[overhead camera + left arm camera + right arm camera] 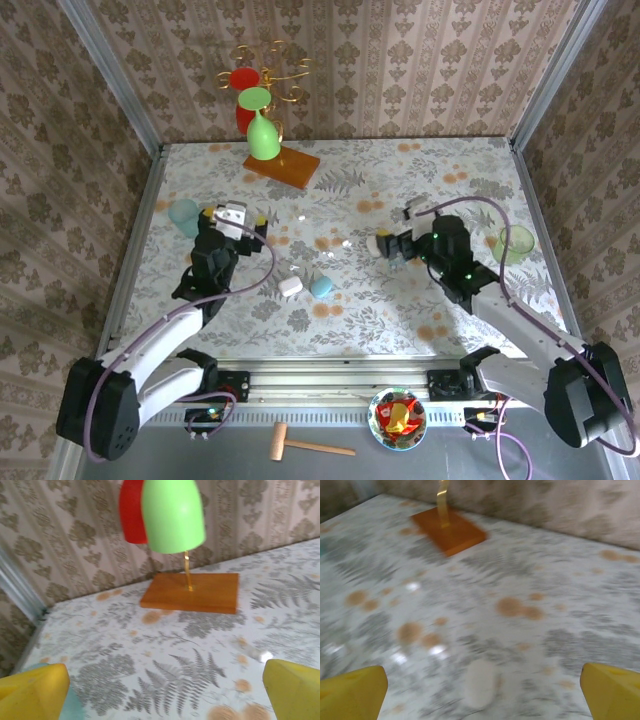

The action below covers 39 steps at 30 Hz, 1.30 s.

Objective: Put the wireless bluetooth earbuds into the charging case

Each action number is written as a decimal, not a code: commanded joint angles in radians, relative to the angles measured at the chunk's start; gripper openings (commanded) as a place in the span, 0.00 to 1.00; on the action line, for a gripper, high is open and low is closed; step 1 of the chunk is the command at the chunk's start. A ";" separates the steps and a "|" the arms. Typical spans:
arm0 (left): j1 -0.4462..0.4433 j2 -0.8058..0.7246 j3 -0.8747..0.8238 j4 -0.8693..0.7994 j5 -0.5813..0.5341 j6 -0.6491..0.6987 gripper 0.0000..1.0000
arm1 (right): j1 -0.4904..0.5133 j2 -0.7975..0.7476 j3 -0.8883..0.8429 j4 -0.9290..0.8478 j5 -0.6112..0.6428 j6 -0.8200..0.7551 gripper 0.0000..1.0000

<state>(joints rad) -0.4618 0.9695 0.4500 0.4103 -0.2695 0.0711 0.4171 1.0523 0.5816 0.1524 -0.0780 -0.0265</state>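
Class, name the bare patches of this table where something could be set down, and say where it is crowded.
Bare: the back right, between the wooden stand and the green dish; and the near strip in front of the white case and blue case. Crowded: the middle, between left claw and right claw.

Two cases [291, 286] lie side by side, well before the stand [285, 166].

A robot lab cell dressed as a home

We see damask-papered walls [400, 60] from nine round to three o'clock, framed by bare metal posts [110, 70]; a fern-print table [440, 300]; two arms [520, 330] bolted to an aluminium rail [340, 385] at six o'clock.
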 commanded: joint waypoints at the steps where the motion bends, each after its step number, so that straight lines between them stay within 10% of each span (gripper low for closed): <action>1: -0.057 -0.041 0.023 -0.173 0.029 -0.118 1.00 | 0.098 -0.001 0.021 -0.133 -0.184 -0.159 1.00; 12: -0.098 -0.151 -0.017 -0.340 0.037 -0.249 1.00 | 0.167 0.318 0.257 -0.435 -0.393 -0.788 1.00; 39: -0.032 -0.210 -0.037 -0.460 0.039 -0.295 1.00 | 0.302 0.901 0.692 -0.635 -0.328 -0.971 0.70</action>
<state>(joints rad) -0.5026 0.7727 0.4210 -0.0246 -0.2325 -0.2138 0.7086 1.9278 1.2446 -0.4324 -0.4179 -0.9821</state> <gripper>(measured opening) 0.999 0.705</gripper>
